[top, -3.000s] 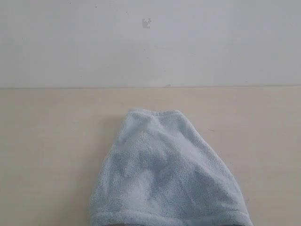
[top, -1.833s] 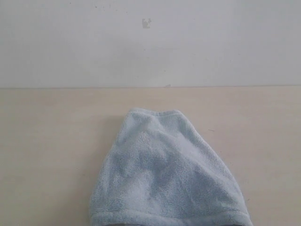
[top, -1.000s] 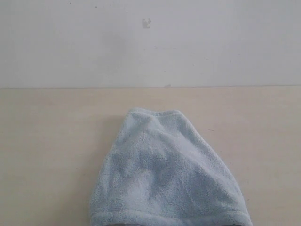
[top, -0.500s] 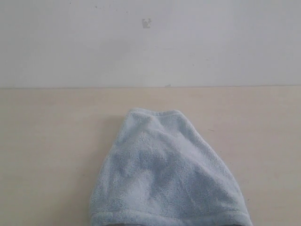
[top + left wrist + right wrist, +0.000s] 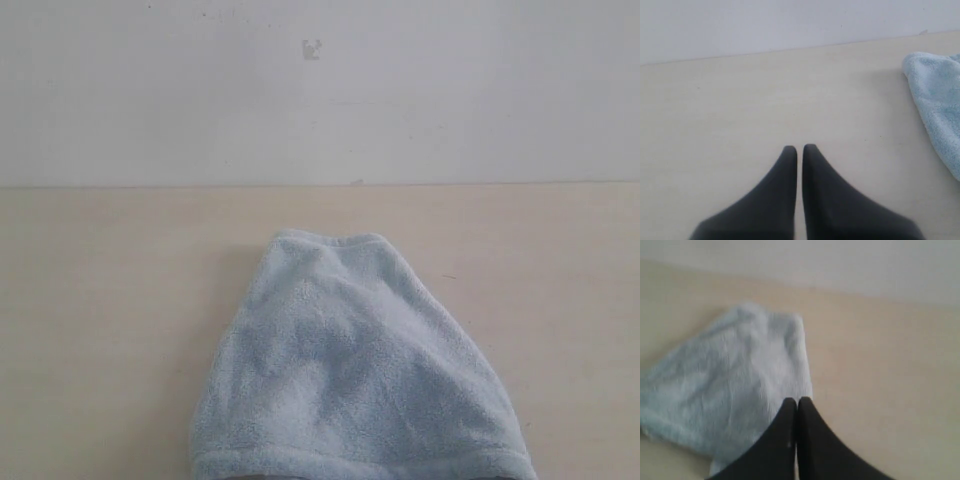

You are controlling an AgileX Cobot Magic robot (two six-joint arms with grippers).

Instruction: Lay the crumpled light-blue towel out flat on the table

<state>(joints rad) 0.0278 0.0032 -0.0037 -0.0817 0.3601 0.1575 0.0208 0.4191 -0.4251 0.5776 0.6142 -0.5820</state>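
1. The towel (image 5: 350, 370) is seen bunched on the counter (image 5: 100, 320) at the lower centre of the exterior frame, its long axis running up toward the wall (image 5: 450, 90).
2. The left tool (image 5: 799, 148) is closed on nothing, and is separated from the towel by bare counter.
3. The right tool (image 5: 798, 400) (also closed and empty) is up in the air, with the towel's edge behind its fingertips in its wrist view, so it is judged the nearer.
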